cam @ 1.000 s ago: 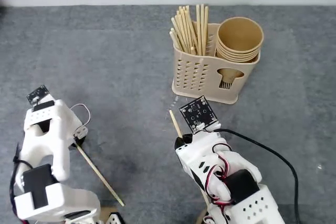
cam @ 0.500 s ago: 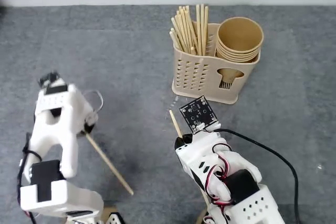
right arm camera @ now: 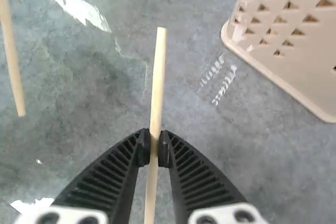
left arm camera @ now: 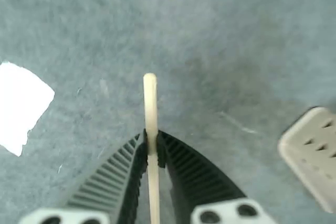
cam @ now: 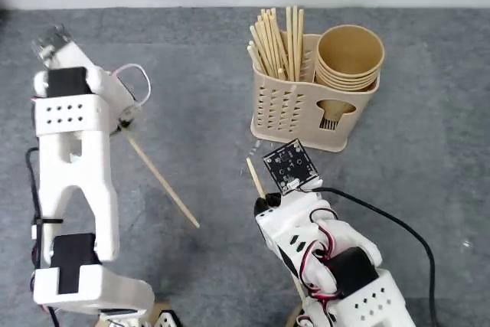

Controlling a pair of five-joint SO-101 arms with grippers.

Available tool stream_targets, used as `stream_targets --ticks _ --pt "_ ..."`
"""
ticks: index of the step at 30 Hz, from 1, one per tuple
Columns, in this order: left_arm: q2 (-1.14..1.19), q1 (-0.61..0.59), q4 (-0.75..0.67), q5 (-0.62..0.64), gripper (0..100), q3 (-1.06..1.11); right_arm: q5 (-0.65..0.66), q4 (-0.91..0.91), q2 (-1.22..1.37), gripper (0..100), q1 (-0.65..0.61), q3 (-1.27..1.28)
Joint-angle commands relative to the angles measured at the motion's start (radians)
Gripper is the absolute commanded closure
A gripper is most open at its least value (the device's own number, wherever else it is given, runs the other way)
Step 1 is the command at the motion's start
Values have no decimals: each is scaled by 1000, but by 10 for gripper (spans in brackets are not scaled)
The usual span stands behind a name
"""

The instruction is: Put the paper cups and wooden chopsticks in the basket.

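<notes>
— What is standing around the two arms?

— A beige basket is sitting at the far side of the grey mat, right of the middle. A stack of paper cups is nesting in one compartment. A bundle of chopsticks is leaning in the other, the one nearer the left arm, with tips fanning above the rim. A black cable is trailing from the right arm, and a circuit board is riding face-up on its wrist.

— And the grippers?

— The left gripper is pinching a chopstick tight between its ribbed black fingers. It is hanging over the left of the mat, well apart from the basket, and the stick is sloping down toward the middle. The right gripper is clamping a second chopstick the same way, near the basket's front.

— Is anything getting in the way?

— The basket's perforated front wall is facing the right gripper, and the bundle is crowding its compartment.

— What are things made of?

— The basket is looking like moulded plastic with rows of small cut-outs and rounded corners. The cups are tan paper, round and stacked. The sticks are pale wood, straight and blunt-ended. The mat is fuzzy and mottled, like felt. A white patch is showing on it; I cannot tell what it is.
</notes>
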Motion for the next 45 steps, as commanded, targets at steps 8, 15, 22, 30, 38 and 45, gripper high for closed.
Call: stream_targets --ticks 8,15,22,30,38,45 --pt "-20 -135 31 -98 988 -131 6 -220 -22 991 117 -255" --pt "-20 -181 26 -115 988 -133 28 -713 -10 991 176 -269" --pt "-20 -181 29 -126 988 -128 83 -1112 133 991 193 -270" --pt "-20 -181 26 -126 988 -128 81 -1523 363 991 282 -270" --pt "-18 -181 26 -124 988 -128 78 -1573 570 991 312 -253" --pt "-18 -181 31 -124 988 -128 84 -1415 619 908 306 -281"
